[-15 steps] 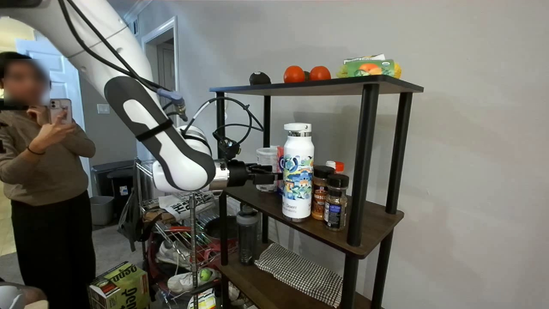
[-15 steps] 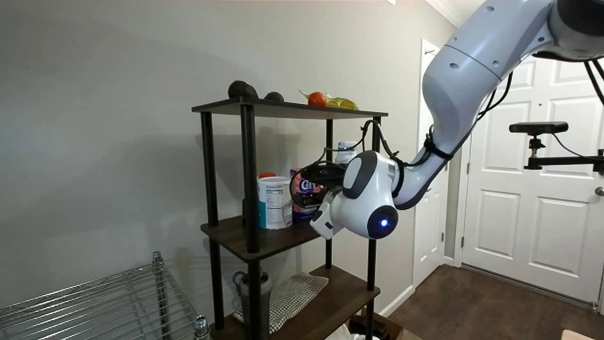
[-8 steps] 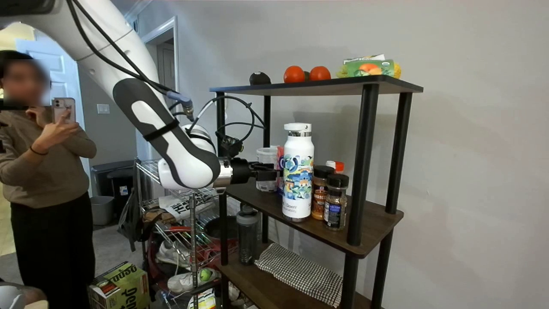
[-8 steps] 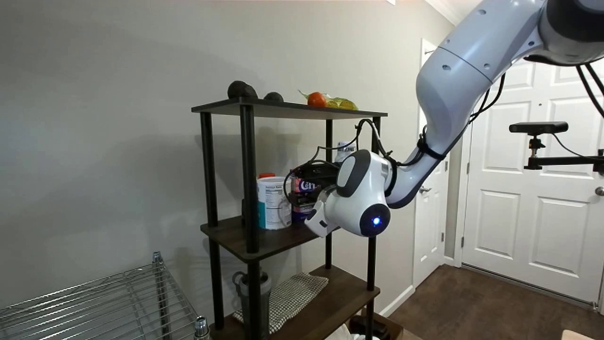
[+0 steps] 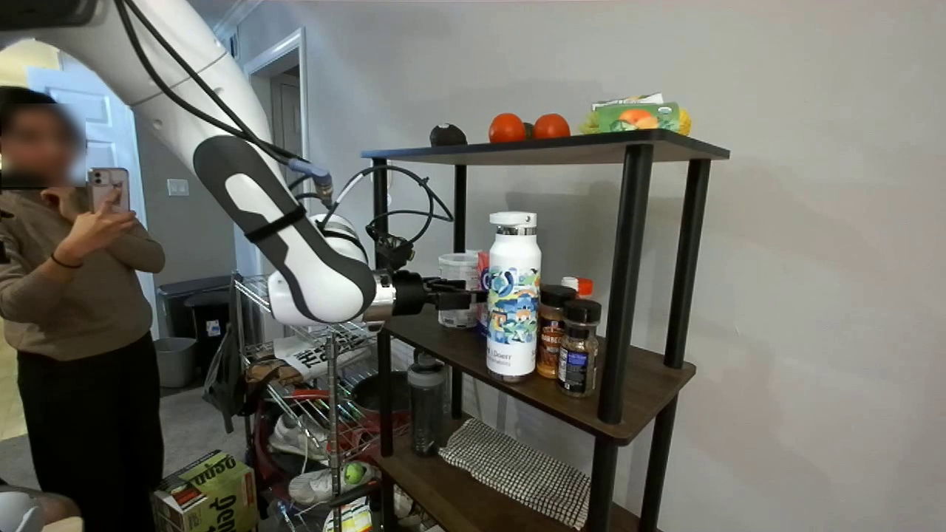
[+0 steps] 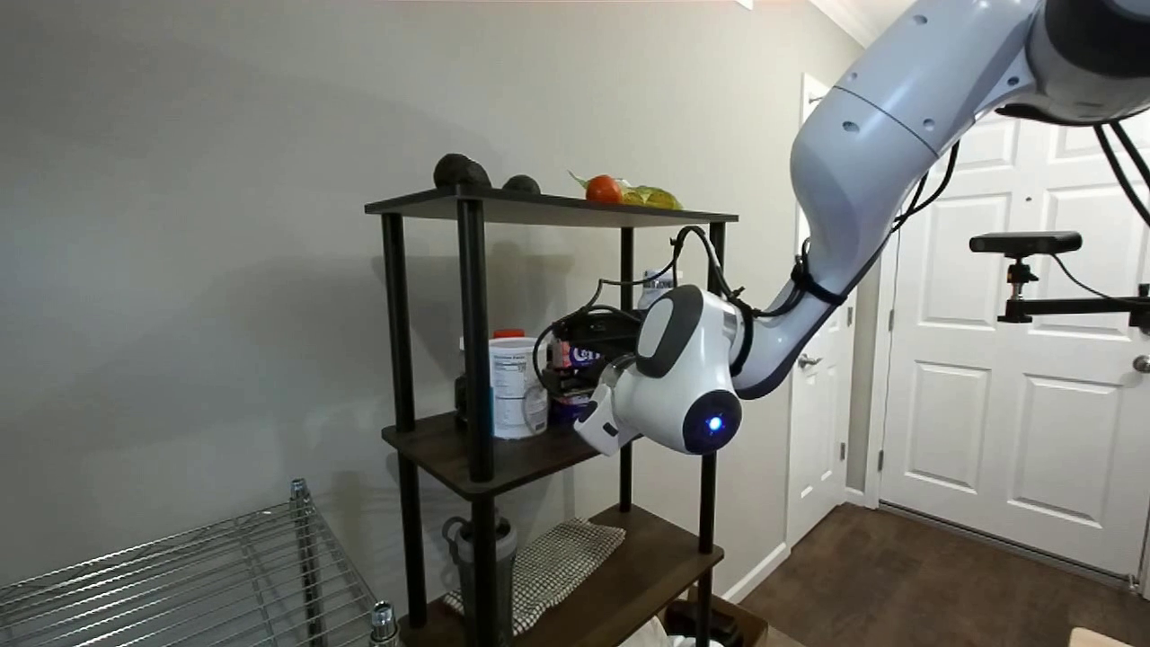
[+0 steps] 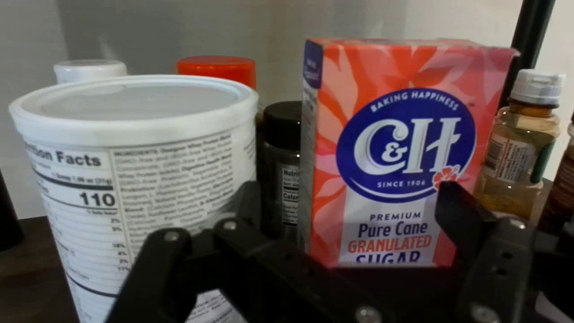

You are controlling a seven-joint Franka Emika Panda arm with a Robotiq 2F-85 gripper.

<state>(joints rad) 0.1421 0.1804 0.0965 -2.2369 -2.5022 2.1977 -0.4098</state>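
Coral-red cardboard stands out in the wrist view: a sugar box (image 7: 390, 134), upright just beyond the claw (image 7: 348, 202), its broad front facing it. The claw is spread wide with nothing clasped; its right finger (image 7: 455, 220) overlaps the lower right of that front, while its left finger (image 7: 249, 202) stands out past the box's left edge, in front of a white tub (image 7: 148, 170). Whether that finger touches the tub I cannot tell. A black-lidded jar (image 7: 282, 157) stands farther back between tub and box, and a white-capped bottle (image 7: 515, 152) to the right. If full, the box is probably dense and heavy for its bulk, with a thin shell that could dent; its narrow sides, around mid-height, look the best place to hold. The tub is likely stiff, smooth and easily nudged

In an exterior view a white bottle (image 5: 514, 303) hides most of the box on the middle shelf (image 5: 650, 380); the claw reaches in from the left, its tip at the bottle's edge, contact unclear. Two spice jars (image 5: 579, 355) stand right of the bottle

In an exterior view the white arm (image 6: 862, 153) reaches in from the right; the box shows partly behind the claw, right of the tub. A wire rack (image 6: 180, 566) stands near, at left
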